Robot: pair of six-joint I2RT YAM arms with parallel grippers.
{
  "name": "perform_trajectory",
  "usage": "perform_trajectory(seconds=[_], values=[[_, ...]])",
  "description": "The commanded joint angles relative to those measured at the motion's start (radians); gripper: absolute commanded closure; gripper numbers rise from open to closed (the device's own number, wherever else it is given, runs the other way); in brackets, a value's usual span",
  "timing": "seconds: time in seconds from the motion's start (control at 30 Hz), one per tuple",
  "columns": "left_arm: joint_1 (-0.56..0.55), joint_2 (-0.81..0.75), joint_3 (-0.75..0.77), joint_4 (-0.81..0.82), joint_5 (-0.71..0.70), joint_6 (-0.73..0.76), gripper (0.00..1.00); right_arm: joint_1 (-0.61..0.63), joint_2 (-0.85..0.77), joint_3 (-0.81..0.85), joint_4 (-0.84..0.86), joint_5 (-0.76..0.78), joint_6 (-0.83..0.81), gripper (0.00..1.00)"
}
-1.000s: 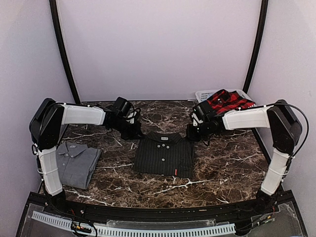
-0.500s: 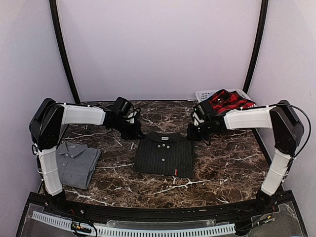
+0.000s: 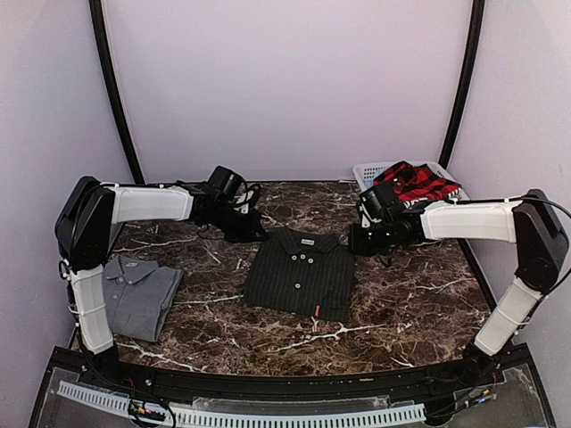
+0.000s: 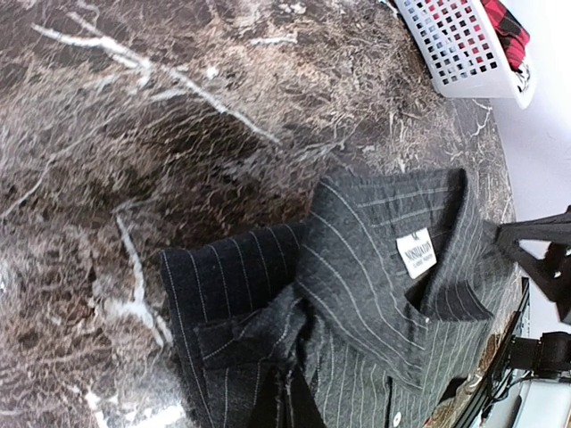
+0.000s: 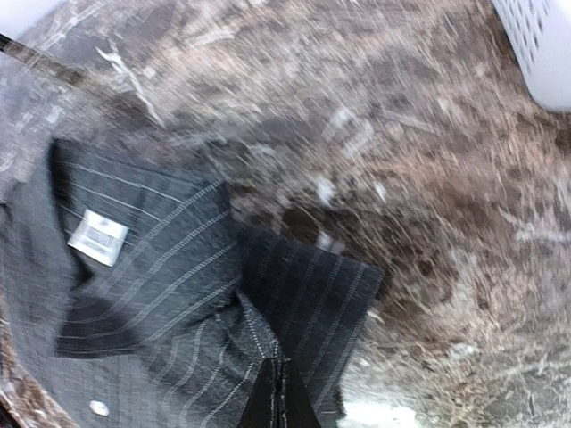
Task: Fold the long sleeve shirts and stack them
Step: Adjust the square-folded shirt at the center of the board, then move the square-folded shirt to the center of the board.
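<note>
The black pinstriped shirt (image 3: 301, 277) lies folded in the middle of the marble table, collar toward the back. My left gripper (image 3: 252, 234) is shut on its left shoulder (image 4: 259, 330). My right gripper (image 3: 359, 239) is shut on its right shoulder (image 5: 294, 330). The grey shirt (image 3: 136, 294) lies folded at the near left. The red-and-black plaid shirt (image 3: 412, 183) sits in the white basket (image 3: 369, 171) at the back right. In both wrist views the pinched cloth bunches between the closed fingertips.
The white slatted basket (image 4: 464, 49) stands at the table's back right corner, close behind my right arm; its corner shows in the right wrist view (image 5: 544, 45). Bare marble (image 3: 401, 303) lies right of the pinstriped shirt. Black frame posts rise at the back corners.
Both grippers have moved up a little and slightly to the right with the shirt's shoulders pinched. The pinstriped shirt has moved with them, its collar end now higher and slightly right.
</note>
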Motion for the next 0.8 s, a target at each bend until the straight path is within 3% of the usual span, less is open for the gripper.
perform_trajectory(seconds=[0.0, 0.3, 0.5, 0.77], values=[[-0.004, 0.059, 0.054, -0.003, -0.001, 0.032, 1.00, -0.012, 0.023, -0.082, 0.018, 0.054, 0.029, 1.00], [-0.004, 0.167, 0.112, -0.025, -0.049, 0.050, 0.94, -0.041, 0.131, -0.106, 0.095, 0.037, 0.035, 1.00], [-0.002, 0.154, 0.181, -0.096, -0.089, 0.061, 0.75, -0.056, 0.164, -0.117, 0.120, 0.026, 0.036, 1.00], [0.003, 0.062, 0.183, -0.143, -0.190, 0.044, 0.68, -0.062, 0.296, -0.004, 0.176, -0.067, -0.022, 1.00]])
